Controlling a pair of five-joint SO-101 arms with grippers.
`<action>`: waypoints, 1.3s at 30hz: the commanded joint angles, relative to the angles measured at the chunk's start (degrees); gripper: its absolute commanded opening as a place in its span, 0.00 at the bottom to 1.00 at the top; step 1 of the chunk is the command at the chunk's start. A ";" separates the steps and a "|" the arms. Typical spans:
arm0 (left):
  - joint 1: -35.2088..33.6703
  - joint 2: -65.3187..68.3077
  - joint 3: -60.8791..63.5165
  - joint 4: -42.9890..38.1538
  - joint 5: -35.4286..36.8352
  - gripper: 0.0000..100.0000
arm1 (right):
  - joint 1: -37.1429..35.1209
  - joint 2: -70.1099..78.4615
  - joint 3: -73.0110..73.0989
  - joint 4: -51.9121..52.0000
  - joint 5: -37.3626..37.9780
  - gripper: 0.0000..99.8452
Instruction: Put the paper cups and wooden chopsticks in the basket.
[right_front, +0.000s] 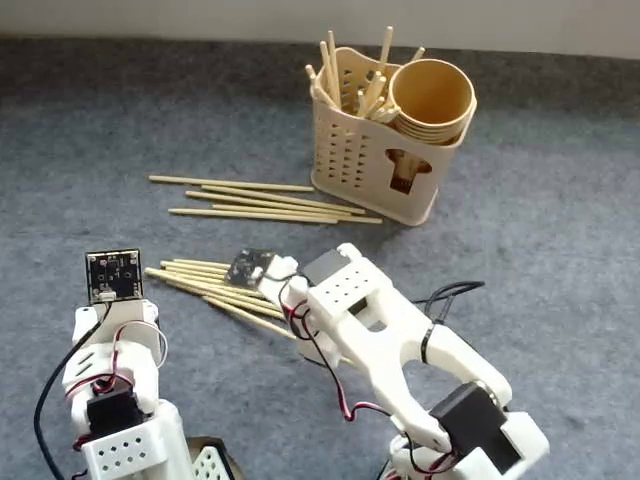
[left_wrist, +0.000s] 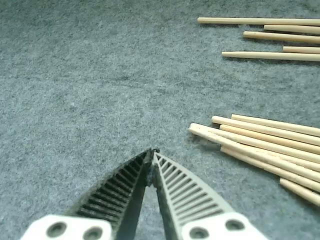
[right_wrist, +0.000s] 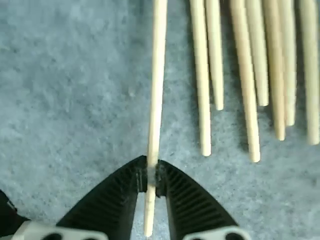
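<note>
- We see the basket (right_front: 372, 165) standing upright at the far side of the carpet (right_front: 560, 260), right of the middle in the high view.
- The cups (right_front: 432, 98) sit nested in one stack, mouths up, in the basket's right-hand compartment.
- Several sticks (right_front: 330, 72) stand tilted in the compartment beside the cups, with their ends poking above the rim.
- A far pile (right_front: 262, 200) of chopsticks lies flat on the carpet, left of the basket. Its right ends reach the basket's foot, but we cannot tell whether they touch it.
- A near pile (right_front: 200, 280) lies flat closer to the arms, roughly parallel to the far pile and well apart from the basket.
- The right arm (right_front: 390, 335) stretches from the lower right, with its wrist over the near pile's right end.
- The right gripper (right_wrist: 149, 172) has its tips pinched narrow on one chopstick (right_wrist: 156, 90). That chopstick runs just beside the near pile's row and apart from it. We cannot tell whether it is off the carpet.
- The left arm (right_front: 115, 345) stands at the lower left, beside the near pile's left ends.
- The left gripper (left_wrist: 151, 152) has its tips together and holds nothing. It is over bare carpet, near the ends of the near pile.
</note>
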 joint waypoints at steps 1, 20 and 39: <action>-0.31 -0.04 1.10 0.18 -0.44 0.01 | 1.10 -3.74 -0.40 1.63 2.37 0.01; -0.31 -0.04 1.10 0.18 -0.44 0.01 | -6.55 -8.04 -0.22 -0.13 -7.03 0.16; -0.31 -0.04 1.10 0.18 -0.44 0.01 | -11.74 5.58 1.10 -26.24 -18.20 0.16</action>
